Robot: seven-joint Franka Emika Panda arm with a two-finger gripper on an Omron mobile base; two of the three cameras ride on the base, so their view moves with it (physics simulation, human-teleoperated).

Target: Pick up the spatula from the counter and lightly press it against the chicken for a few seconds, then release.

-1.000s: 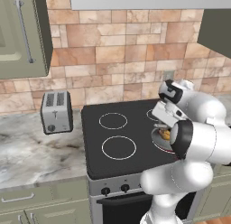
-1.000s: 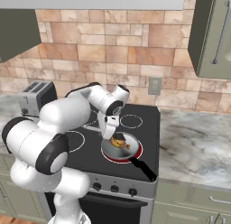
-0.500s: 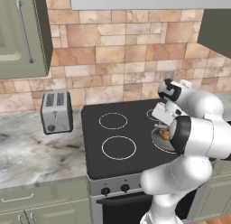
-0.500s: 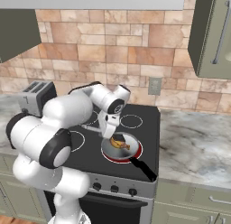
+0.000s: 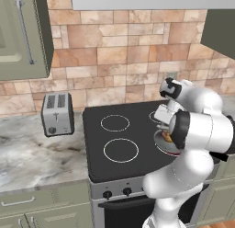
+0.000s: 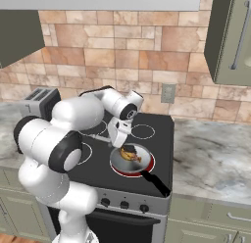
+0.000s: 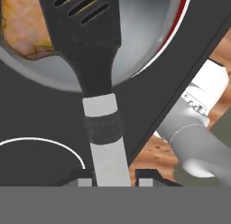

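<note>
Gripper [image 7: 113,180] clamped on spatula [image 7: 90,47] handle; blade hides part of chicken [image 7: 22,33] in pan [image 7: 149,29], rest cut off at edge.

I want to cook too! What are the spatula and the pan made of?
The spatula: its blade looks like matte black plastic, dull and slotted; its handle is pale grey, metal or plastic, hard to tell. The pan: probably metal, smooth grey inside, with a red rim.
</note>
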